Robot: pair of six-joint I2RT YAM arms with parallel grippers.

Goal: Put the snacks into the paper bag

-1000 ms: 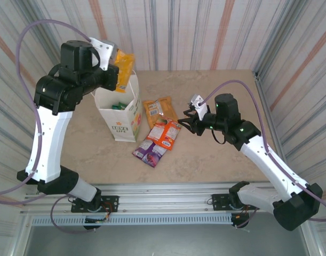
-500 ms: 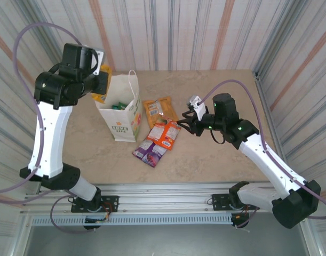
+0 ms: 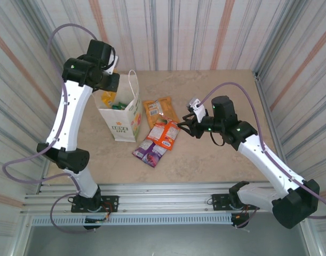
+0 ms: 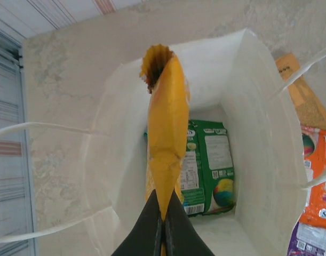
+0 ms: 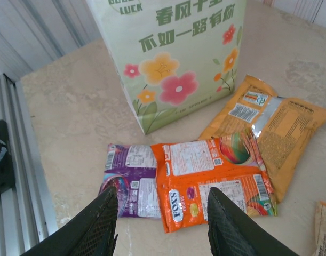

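Paper bag stands upright on the table, left of centre, mouth open. Left gripper is pinched on an orange packet, which hangs edge-on inside the bag's mouth above a green packet on the bag floor. Right gripper hovers over the red-orange packet, just right of the bag — jaws spread, nothing between them. Purple packet touches it on the near-left; second orange packet touches it on the far side.

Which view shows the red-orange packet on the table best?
The right wrist view: the red-orange packet lies close and large, print readable. The top external view shows it small; the left wrist view catches its edge.
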